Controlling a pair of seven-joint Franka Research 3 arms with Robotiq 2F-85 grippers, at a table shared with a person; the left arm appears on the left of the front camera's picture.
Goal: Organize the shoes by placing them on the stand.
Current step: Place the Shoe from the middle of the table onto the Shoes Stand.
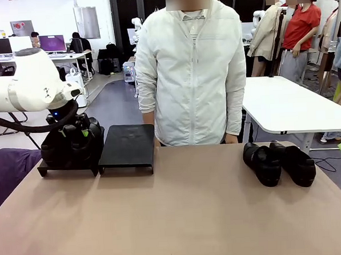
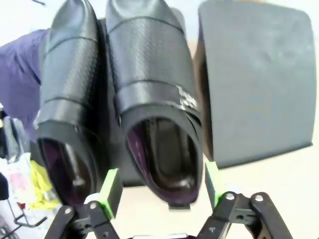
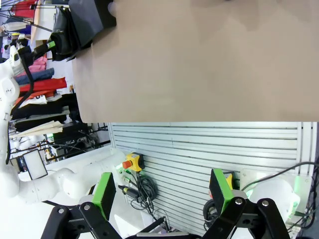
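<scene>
Shoes, black leather: four. First pair [image 2: 154,99] sits side by side on the left platform [image 1: 47,168], toes pointing away from the left gripper [image 2: 160,186]. Second pair [image 1: 278,163] lies on the table [image 1: 175,218], far right. Platforms: two; the right platform [image 1: 127,146] stands just beside the left one. Left gripper: jaws spread around one shoe's heel, pads seemingly just clear of it. Right gripper [image 3: 162,191]: jaws spread wide, gripping nothing. Person [image 1: 190,69]: one, behind the table.
</scene>
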